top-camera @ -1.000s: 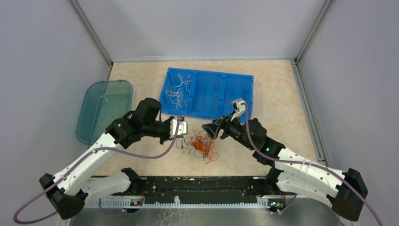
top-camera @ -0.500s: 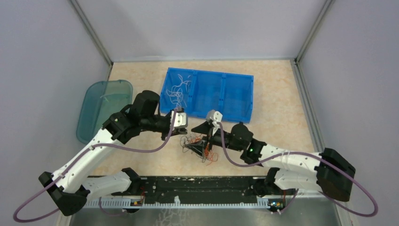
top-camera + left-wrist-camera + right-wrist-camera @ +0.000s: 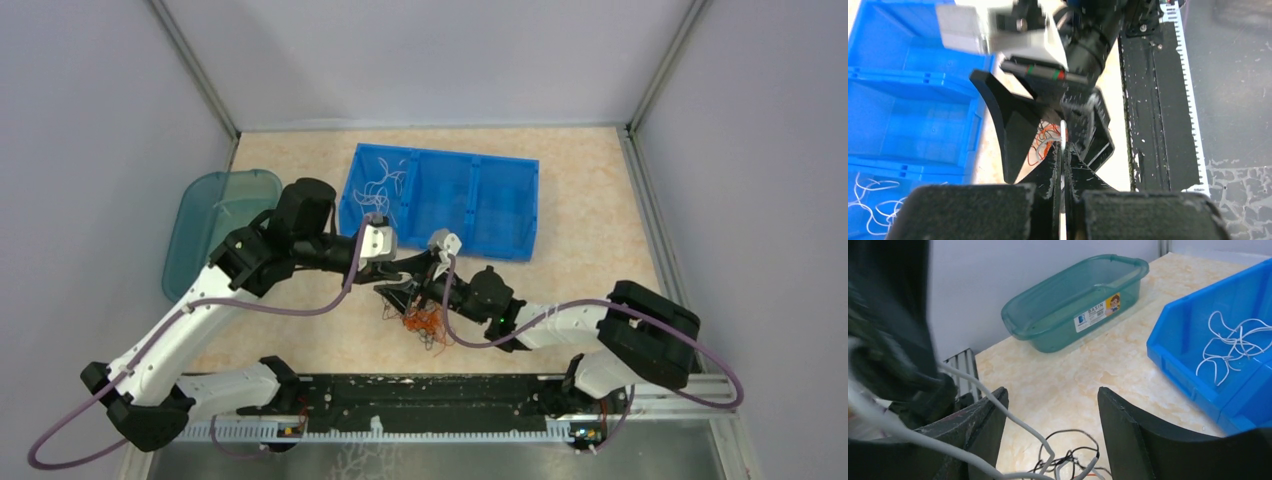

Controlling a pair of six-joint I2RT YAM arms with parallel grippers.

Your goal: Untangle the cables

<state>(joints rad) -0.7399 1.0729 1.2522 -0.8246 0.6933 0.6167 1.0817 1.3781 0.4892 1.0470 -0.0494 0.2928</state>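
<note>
The cables [image 3: 425, 322] lie as a tangled heap of red-orange, black and white strands on the table between the two arms. My left gripper [image 3: 398, 275] hangs high above the heap's left edge. In the left wrist view its jaws [image 3: 1063, 150] are shut on a thin white cable [image 3: 1063, 131] that runs up out of the heap. My right gripper [image 3: 405, 298] faces it from the right, open, well above the heap. In the right wrist view the white cable [image 3: 1018, 422] crosses its left finger [image 3: 980, 427], with black strands [image 3: 1083, 450] below the gap.
A blue three-compartment bin [image 3: 520, 200] stands behind the heap, with loose white cables [image 3: 380, 185] in its left compartment. A teal see-through basin [image 3: 215, 225] sits at the left, against the wall. A black rail [image 3: 420, 395] runs along the near edge.
My right arm has swung left and down from beside the blue bin to well above the heap, facing the left gripper. My left gripper has drawn slightly back and up, still shut.
</note>
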